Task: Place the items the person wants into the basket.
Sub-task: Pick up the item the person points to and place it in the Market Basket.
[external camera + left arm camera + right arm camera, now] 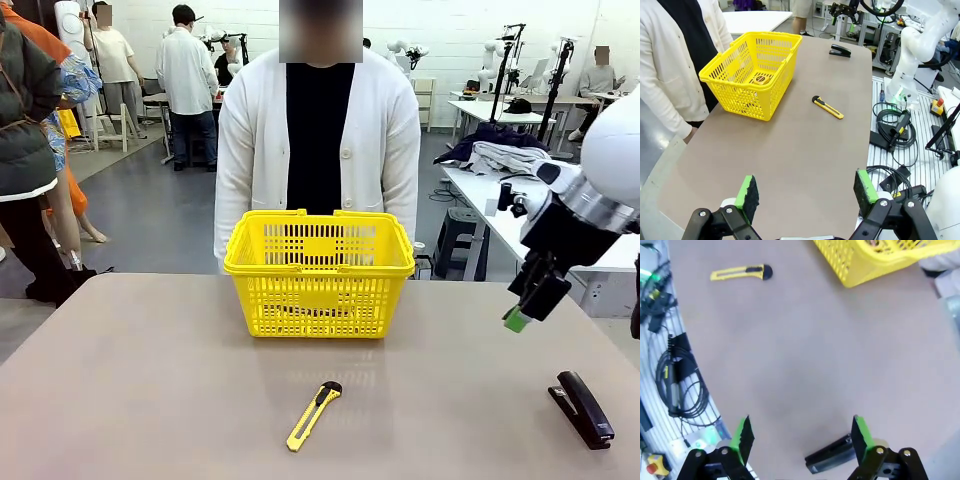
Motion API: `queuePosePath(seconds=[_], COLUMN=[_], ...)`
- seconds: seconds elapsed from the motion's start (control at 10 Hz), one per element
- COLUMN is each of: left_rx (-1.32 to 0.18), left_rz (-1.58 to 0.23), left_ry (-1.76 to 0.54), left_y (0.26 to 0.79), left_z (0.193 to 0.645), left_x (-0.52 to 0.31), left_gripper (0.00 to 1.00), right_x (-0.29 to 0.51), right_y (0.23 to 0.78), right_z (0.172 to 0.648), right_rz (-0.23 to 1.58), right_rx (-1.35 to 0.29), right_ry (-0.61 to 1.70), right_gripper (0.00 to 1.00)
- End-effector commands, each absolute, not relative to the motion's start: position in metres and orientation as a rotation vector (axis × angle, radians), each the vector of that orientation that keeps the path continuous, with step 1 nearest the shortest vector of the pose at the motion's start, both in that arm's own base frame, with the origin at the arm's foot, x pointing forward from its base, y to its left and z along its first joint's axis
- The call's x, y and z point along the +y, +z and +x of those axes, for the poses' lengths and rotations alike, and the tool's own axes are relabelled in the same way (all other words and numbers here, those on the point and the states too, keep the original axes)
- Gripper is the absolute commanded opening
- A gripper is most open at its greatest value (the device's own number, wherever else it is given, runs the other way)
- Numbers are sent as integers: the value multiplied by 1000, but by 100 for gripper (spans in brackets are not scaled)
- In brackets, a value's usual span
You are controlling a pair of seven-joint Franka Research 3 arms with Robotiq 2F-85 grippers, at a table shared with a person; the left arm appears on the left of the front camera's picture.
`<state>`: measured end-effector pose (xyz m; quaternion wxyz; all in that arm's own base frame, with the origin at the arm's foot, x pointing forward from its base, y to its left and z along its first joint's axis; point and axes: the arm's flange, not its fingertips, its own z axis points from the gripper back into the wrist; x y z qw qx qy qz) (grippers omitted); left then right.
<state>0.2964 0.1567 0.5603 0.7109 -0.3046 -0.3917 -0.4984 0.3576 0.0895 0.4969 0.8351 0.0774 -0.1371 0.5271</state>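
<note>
The yellow basket [756,75] holds a tape measure [759,79]; both tools, left [807,192] and right [800,435], gape wide and empty

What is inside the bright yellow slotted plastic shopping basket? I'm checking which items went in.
Inside the bright yellow slotted plastic shopping basket, the left wrist view shows a small round yellow-and-black tape measure on the floor. The near wall and rim hide the rest, so other items cannot be confirmed.

Grey floor [150,210], white back wall [460,30], white worktables [510,110], possibly a stool [460,235] beside them
</note>
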Motion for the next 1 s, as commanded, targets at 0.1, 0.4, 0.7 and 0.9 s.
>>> queuePosePath(seconds=[0.1, 0.4, 0.7, 0.9], left_rx=[-892, -892, -892, -892], left_rz=[-680, -680, -680, -680], left_ry=[-1118, -1118, -1118, -1118], left_y=[561, 561, 561, 561], left_z=[296, 296, 296, 296], left_x=[158, 158, 158, 158], left_gripper=[99, 99, 99, 99], right_x=[95, 95, 95, 57], right_y=[501, 501, 500, 536], right_z=[362, 362, 357, 308], right_rz=[155, 155, 165, 222], right_rx=[-290, -290, -295, -440], right_ry=[1126, 1126, 1133, 1223], right_gripper=[100, 100, 100, 100])
